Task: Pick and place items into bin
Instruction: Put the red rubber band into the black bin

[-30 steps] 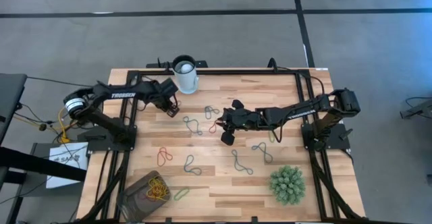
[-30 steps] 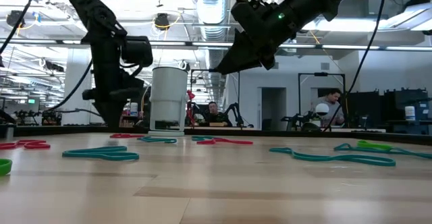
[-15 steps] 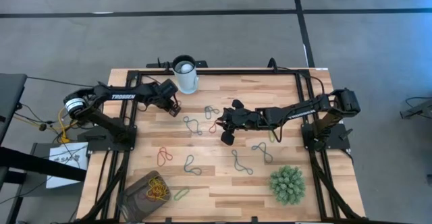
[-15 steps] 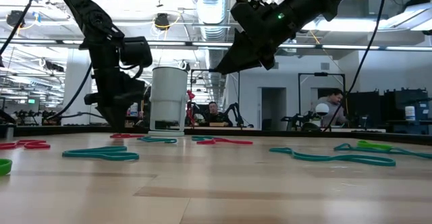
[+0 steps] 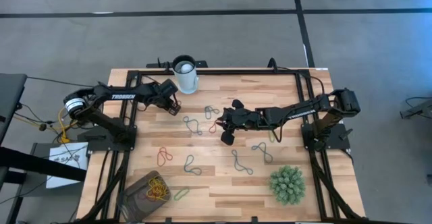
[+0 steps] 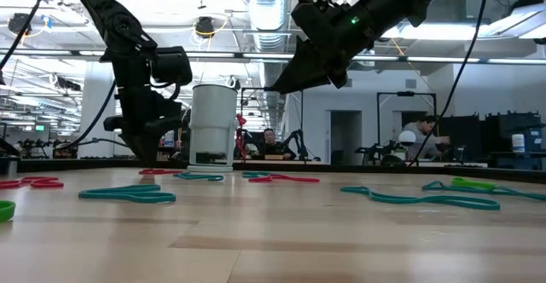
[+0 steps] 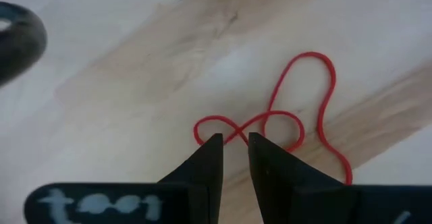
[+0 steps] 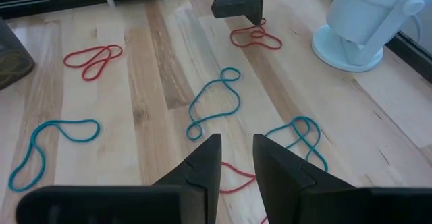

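The thin red looped band (image 7: 295, 113) lay flat on the pale wooden counter (image 5: 223, 183) close by the white cylindrical cup (image 5: 185, 74), twisted into a small loop joined to a larger one. By its look it was very light, soft and limp, likely to sag and dangle once lifted, and so flat against the wood that the fingers would probably have to press right down to the surface to catch it. The crossing where the strands met seemed the best place to pinch, since two strands lay together there. The left gripper (image 7: 234, 150) hung low over exactly that spot, its jaws set to a narrow gap, nothing held, the tips just above or at the crossing; whether they touched the band could not be told. The right gripper (image 8: 236, 158) waited raised above the middle of the counter, also with only a narrow gap and empty, over a red looped band (image 8: 214, 102). The small brownish-grey rounded bin (image 5: 138, 191) stood well apart at the counter's near left corner, with yellow and orange bands (image 5: 158, 187) already inside.
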You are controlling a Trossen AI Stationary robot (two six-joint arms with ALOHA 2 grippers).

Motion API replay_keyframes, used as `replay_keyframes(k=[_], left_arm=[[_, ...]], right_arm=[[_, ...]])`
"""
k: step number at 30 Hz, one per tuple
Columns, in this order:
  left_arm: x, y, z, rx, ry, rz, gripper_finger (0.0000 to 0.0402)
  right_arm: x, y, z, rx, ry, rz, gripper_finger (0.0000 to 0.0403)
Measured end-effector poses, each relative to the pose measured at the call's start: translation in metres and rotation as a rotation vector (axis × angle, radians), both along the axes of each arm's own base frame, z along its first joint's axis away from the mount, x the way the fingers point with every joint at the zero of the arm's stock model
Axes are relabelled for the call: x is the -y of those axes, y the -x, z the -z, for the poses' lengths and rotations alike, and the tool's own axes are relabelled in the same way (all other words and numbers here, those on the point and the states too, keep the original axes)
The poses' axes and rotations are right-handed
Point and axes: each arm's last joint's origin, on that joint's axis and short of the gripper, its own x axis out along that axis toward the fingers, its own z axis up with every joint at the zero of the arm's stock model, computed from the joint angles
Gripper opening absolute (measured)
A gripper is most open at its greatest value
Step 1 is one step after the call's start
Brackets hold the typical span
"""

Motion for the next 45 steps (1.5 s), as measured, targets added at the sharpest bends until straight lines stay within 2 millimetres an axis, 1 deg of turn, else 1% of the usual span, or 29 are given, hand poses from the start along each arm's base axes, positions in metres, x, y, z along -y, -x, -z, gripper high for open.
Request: replay_keyframes(k=[9, 28, 32, 37, 42, 45], left_arm=[[0.0, -0.001, 0.0, 0.022, 0.017, -0.021, 0.0061], [-0.001, -0.001, 0.0, 0.026, -0.004, -0.028, 0.0061], [0.003, 0.002, 0.011, 0.078, 0.003, -0.013, 0.0061], [0.006, 0.007, 0.016, 0.05, -0.019, -0.024, 0.0061], [0.007, 0.008, 0.02, 0.069, -0.029, -0.008, 0.0061], [0.007, 0.008, 0.021, 0.067, -0.032, 0.03, 0.0047]], right_arm=[[0.0, 0.0, 0.0, 0.002, 0.0, 0.0, 0.0082], [0.0, 0.0, 0.0, 0.002, 0.0, 0.0, 0.0082], [0.0, 0.0, 0.0, 0.001, 0.0, 0.0, 0.0082], [0.0, 0.0, 0.0, 0.001, 0.001, 0.0, 0.0082], [0.001, 0.0, 0.0, 0.002, 0.001, 0.002, 0.0082], [0.001, 0.0, 0.0, 0.001, 0.001, 0.002, 0.0082]])
